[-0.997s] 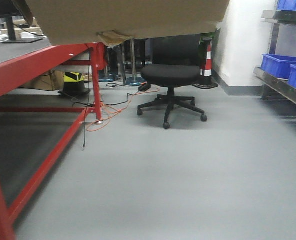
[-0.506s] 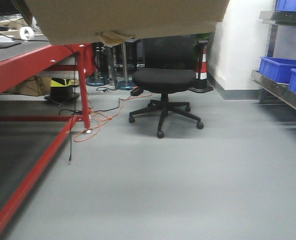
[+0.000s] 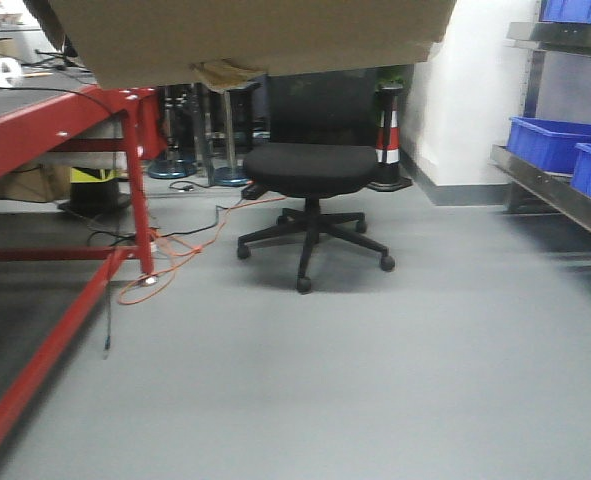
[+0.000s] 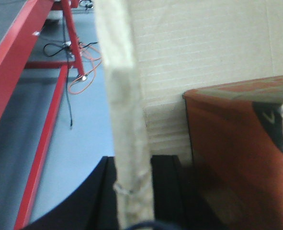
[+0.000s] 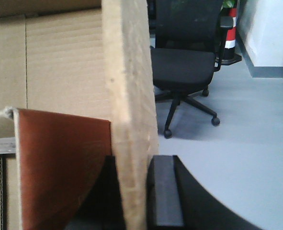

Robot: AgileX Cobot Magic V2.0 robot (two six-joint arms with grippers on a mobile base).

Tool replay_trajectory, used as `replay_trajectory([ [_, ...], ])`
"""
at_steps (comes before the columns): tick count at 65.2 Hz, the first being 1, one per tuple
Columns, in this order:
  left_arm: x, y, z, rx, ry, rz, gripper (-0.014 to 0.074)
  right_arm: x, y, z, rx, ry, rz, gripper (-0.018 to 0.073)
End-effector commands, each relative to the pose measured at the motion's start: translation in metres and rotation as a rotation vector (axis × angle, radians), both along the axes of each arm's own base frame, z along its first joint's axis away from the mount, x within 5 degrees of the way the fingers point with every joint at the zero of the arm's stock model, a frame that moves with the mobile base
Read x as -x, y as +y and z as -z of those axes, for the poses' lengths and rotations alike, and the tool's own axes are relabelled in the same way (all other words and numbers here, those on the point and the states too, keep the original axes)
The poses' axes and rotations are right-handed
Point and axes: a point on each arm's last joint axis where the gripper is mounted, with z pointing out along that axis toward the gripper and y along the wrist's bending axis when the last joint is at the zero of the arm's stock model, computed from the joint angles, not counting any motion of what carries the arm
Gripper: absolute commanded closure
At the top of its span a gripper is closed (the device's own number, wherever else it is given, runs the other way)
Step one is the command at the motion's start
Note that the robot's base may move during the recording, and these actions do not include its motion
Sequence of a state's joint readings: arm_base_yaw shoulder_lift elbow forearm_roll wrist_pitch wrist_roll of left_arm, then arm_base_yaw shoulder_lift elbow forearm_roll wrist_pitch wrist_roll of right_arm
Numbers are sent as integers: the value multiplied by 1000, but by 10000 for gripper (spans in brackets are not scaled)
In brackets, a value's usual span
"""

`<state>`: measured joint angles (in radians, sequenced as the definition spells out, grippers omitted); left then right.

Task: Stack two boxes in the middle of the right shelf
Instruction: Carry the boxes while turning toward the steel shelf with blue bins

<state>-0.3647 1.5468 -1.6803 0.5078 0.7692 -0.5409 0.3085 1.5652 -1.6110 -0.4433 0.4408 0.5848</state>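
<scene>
Two pinch grips are all that carry the load: the left hand (image 4: 134, 191) is clamped across one upright wall of the large box (image 3: 245, 35), a dark finger on each face of the cardboard, and the right hand (image 5: 135, 191) nips the opposite wall the same way. The box therefore hangs high in front of the robot, well apart from the shelf (image 3: 560, 195) at the far right. Corrugated walls held only at their edges may well bend, tear or slide out of the fingers, and a reddish-brown carton (image 5: 60, 163) lying inside adds weight that could shift if the base jolts; whether that carton is the second box I cannot tell. Should the two arms drift closer or wider, the walls would likely buckle and the box sag. It also blocks the top of the front view, so judging clearance near the shelf will be hard. An office chair (image 3: 310, 170) stands on the open floor ahead, and an orange cable (image 3: 160, 275) trails near the leg of the red counter (image 3: 35, 135); either could snag the base. Blue bins (image 3: 550, 140) fill the visible shelf level, and a loose flap of tape (image 3: 227, 72) under the box might catch on its steel lip
</scene>
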Motion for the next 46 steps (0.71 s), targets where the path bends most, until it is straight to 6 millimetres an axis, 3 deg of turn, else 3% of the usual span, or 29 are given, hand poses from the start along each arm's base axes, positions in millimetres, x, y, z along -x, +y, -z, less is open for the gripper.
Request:
replay_trajectory([
  [1,3,0,-10,9,-48,20,707,5,3,-21,-40,-137,-50,711],
  [46,3,0,-10,9,-48,20,707,5,4,-23,-43,-150,-56,711],
])
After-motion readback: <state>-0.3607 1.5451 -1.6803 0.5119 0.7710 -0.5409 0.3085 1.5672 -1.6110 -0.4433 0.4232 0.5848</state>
